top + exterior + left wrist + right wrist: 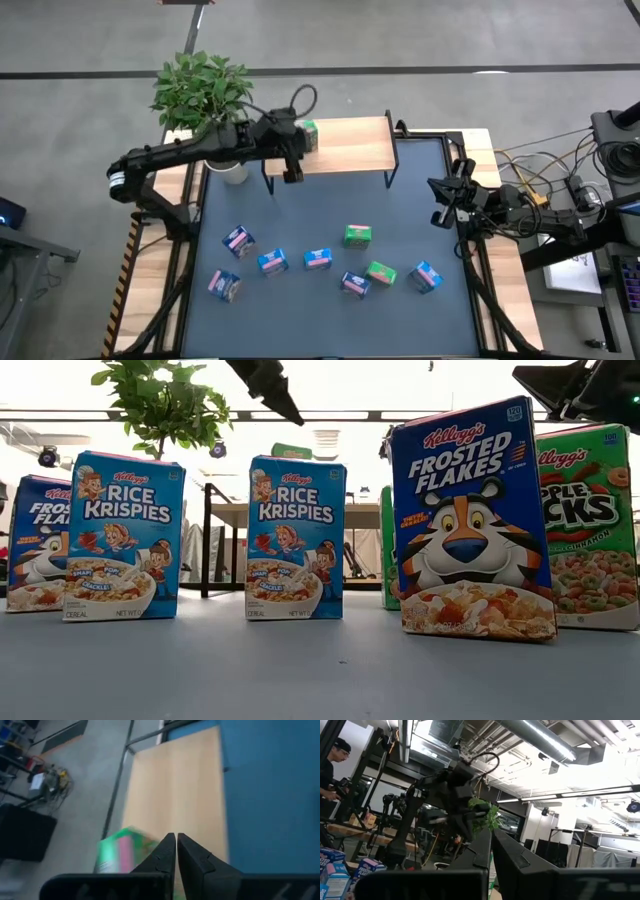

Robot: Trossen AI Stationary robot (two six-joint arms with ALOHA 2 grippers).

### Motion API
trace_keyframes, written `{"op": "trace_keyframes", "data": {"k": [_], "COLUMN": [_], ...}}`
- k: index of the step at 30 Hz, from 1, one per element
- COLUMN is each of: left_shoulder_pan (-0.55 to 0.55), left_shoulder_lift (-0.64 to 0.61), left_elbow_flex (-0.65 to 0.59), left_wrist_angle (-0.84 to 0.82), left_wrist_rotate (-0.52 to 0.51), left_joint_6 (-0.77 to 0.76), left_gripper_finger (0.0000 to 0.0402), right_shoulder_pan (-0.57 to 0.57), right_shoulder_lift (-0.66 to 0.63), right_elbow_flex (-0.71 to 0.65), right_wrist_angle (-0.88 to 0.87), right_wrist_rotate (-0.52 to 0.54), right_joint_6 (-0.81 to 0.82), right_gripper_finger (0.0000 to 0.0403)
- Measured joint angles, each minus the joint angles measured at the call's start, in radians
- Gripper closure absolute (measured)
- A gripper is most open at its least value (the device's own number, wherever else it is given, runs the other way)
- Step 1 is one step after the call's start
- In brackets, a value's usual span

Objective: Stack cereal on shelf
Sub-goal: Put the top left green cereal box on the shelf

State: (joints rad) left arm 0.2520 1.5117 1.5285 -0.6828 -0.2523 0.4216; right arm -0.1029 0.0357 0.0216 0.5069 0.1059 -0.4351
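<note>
The shelf (350, 146) is a light-wood board on black legs at the table's far edge. One green cereal box (307, 135) stands on its left end and also shows in the left wrist view (117, 855). My left gripper (292, 165) hangs shut above the shelf's near left corner, just beside that box, its fingertips (176, 839) together and empty. Several blue boxes (272, 261) and two green boxes (358, 235) stand scattered on the blue tabletop's near half. My right gripper (443, 203) waits shut at the table's right edge.
A potted plant (200, 85) stands by the shelf's left end, under my left arm. Cables and equipment (560, 195) lie beyond the table's right edge. In the low view the boxes (470, 520) stand in a row across the foreground. A person (332, 765) is far off in the room.
</note>
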Motion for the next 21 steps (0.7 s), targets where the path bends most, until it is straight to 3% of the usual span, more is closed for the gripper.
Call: {"op": "trace_keyframes", "data": {"k": [5,15,21], "left_shoulder_pan": [-0.043,-0.029,-0.017], "left_shoulder_lift": [0.034,0.109,0.118], "left_elbow_flex": [-0.054,-0.119,-0.119], "left_wrist_angle": [0.018,0.079,0.044], "left_wrist_rotate": [-0.037,-0.382,-0.395], "left_joint_6": [-0.063,-0.068,-0.060], "left_gripper_finger": [0.0401,0.0401,0.0402], "right_shoulder_pan": [0.000,0.000,0.000], "right_shoulder_lift": [0.000,0.000,0.000], "right_elbow_flex": [0.000,0.000,0.000], "right_wrist_angle": [0.000,0.000,0.000], "right_wrist_rotate": [0.000,0.000,0.000], "right_joint_6": [-0.001,-0.003,-0.003], "right_gripper_finger": [0.0394,0.0394,0.0394]}}
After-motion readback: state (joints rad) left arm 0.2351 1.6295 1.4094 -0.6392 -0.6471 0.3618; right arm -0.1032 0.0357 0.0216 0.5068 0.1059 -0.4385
